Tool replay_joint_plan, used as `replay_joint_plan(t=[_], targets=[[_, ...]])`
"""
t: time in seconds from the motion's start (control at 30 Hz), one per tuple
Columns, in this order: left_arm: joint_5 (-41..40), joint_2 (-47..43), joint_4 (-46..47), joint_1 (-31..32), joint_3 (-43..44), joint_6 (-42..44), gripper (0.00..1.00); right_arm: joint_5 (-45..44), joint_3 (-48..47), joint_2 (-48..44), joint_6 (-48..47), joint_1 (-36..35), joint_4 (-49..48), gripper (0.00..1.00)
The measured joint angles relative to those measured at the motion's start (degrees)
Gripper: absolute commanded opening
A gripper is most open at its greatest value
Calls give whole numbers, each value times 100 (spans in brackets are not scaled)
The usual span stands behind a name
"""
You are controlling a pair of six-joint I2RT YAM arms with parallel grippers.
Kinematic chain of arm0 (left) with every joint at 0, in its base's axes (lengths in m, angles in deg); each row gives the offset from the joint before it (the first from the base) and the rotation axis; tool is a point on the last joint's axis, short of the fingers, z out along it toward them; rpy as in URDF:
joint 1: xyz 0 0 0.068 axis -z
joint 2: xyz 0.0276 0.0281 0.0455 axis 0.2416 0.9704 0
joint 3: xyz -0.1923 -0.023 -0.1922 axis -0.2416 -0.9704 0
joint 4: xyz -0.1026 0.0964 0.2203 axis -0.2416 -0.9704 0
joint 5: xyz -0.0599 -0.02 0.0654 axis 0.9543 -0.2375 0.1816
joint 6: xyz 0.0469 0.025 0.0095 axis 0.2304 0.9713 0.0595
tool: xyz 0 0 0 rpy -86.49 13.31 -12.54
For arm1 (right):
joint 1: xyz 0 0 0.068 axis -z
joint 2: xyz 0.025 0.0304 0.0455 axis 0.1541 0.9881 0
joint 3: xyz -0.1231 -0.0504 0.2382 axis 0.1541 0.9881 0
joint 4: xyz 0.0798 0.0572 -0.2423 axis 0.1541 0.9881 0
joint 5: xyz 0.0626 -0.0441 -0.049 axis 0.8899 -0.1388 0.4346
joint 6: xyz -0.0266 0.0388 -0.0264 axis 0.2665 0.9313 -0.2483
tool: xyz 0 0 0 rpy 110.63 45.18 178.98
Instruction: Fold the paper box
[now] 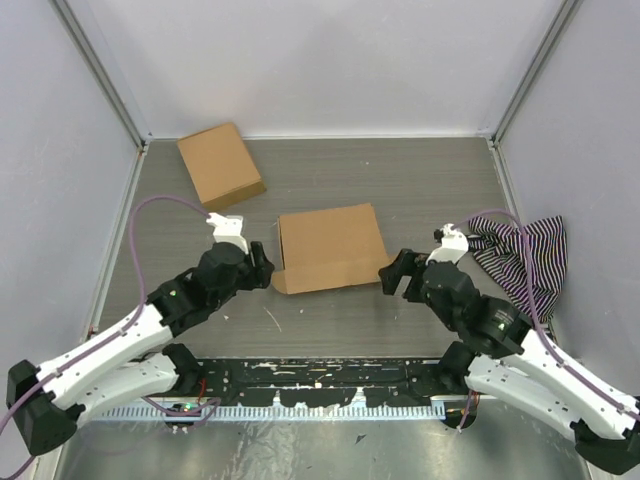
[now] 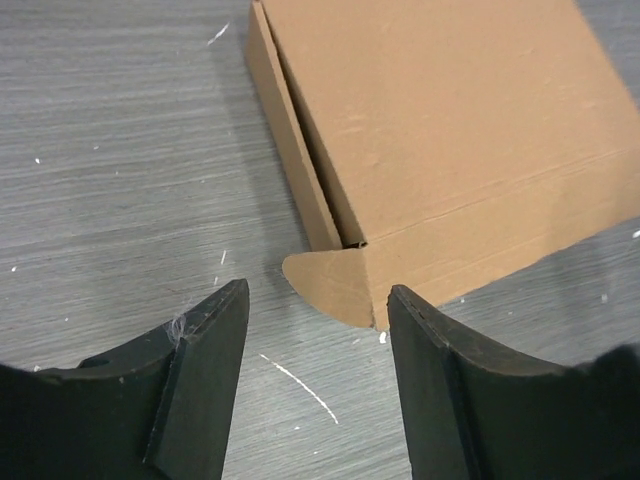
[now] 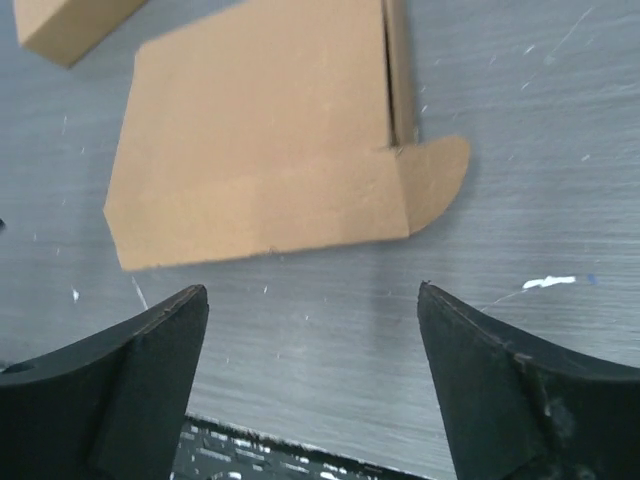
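Observation:
The paper box (image 1: 330, 247) lies closed and flat in the middle of the table, brown cardboard with its lid down. A rounded tab (image 2: 325, 280) sticks out at its near left corner and another tab (image 3: 435, 180) at its near right corner. My left gripper (image 1: 262, 268) hovers just off the box's left near corner, open with nothing between its fingers; in the left wrist view the gripper (image 2: 318, 290) points at that tab. My right gripper (image 1: 392, 275) stands wide open and empty beside the right near corner; in the right wrist view the gripper (image 3: 312, 290) is a little short of the box (image 3: 260, 150).
A smaller brown cardboard box (image 1: 220, 165) sits at the back left, its corner (image 3: 70, 25) also in the right wrist view. A striped cloth (image 1: 525, 255) lies by the right wall. Grey walls enclose the table on three sides.

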Motion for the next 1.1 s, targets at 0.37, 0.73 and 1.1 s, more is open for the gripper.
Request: replay_joint_plan(t=[0.37, 0.73, 1.1], targets=[[-155, 1943, 411, -105, 492, 136, 70, -444, -1147, 3314, -973, 1102, -885, 85], [345, 4120, 789, -763, 1591, 184, 66, 1342, -1532, 5595, -1801, 2304, -2142, 70], [754, 4924, 872, -815, 2157, 339, 62, 1895, -778, 5313, -1609, 2391, -3237, 64]])
